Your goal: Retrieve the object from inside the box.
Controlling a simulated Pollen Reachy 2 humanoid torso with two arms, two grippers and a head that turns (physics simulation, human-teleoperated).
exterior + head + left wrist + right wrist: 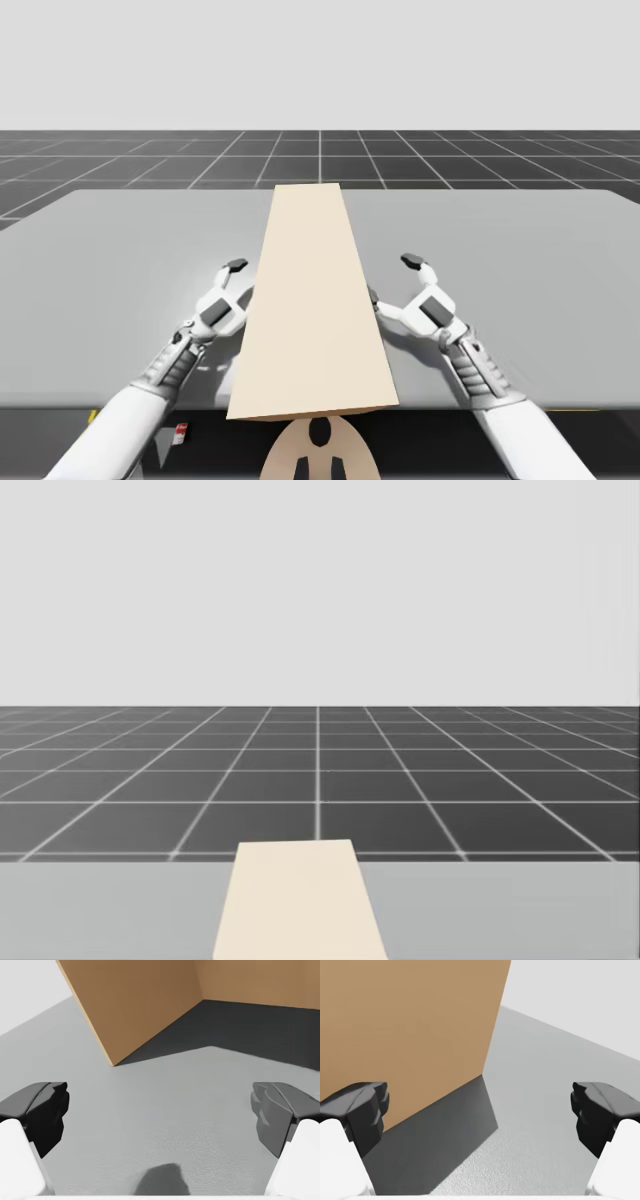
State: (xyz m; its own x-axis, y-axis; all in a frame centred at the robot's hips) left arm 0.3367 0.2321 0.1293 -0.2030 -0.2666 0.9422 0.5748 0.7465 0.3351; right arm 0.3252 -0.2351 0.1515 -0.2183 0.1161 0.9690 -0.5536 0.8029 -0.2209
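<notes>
My left gripper [243,282] rests low over the grey table [120,260], just beside the left long side of the box [312,310], with its jaws standing wide apart and nothing between them. In the left wrist view the same left gripper [160,1115] is spread over bare table, and the box's brown wall [140,1005] stands ahead of it with a dark shadow at its foot. The box is 1 long, narrow shape lying down the middle of the table, running from the near edge away from me, its pale beige top facing up. In the head view its far end [298,900] shows at the middle of the table [500,910], with a dark gridded floor [320,780] beyond. The object is hidden inside the box, so I cannot tell where in it it lies. My right gripper [393,282] sits just beside the box's right long side, about level with the left one, also wide open and holding nothing. In the right wrist view, the right gripper [480,1115] has the box's brown side [410,1030] ahead of it, near 1 finger, with shadowed table below.
</notes>
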